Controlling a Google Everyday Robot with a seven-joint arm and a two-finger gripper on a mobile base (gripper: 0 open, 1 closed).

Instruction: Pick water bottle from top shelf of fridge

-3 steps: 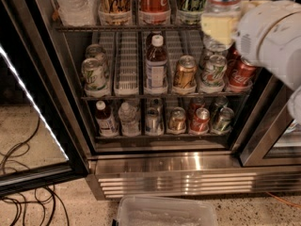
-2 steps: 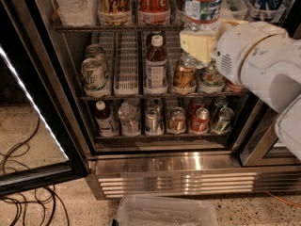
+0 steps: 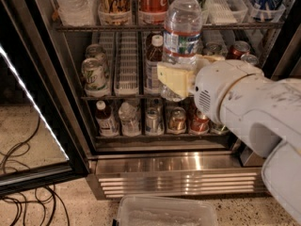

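My gripper (image 3: 180,77) is shut on the water bottle (image 3: 181,29), a clear ribbed bottle with a white cap and a white-blue-red label. I hold it upright by its lower half, in front of the open fridge (image 3: 178,172), at the height of the middle shelf. A cream fingertip (image 3: 173,78) covers the bottle's front. The bottle's cap reaches up past the top shelf (image 3: 94,28), a dark wire rack that carries another clear bottle (image 3: 70,1), cans and white lane trays. My white arm (image 3: 244,102) fills the right side and hides part of the lower shelves.
The fridge door (image 3: 28,112) stands open at the left with a lit strip along its edge. A brown-liquid bottle (image 3: 153,66) and cans (image 3: 94,72) sit on the middle shelf. A clear plastic bin (image 3: 164,213) lies on the floor in front. Cables (image 3: 21,192) trail at lower left.
My arm has moved left and toward the camera with the water bottle in the gripper. The bottle now stands in front of the middle lanes instead of at the right.
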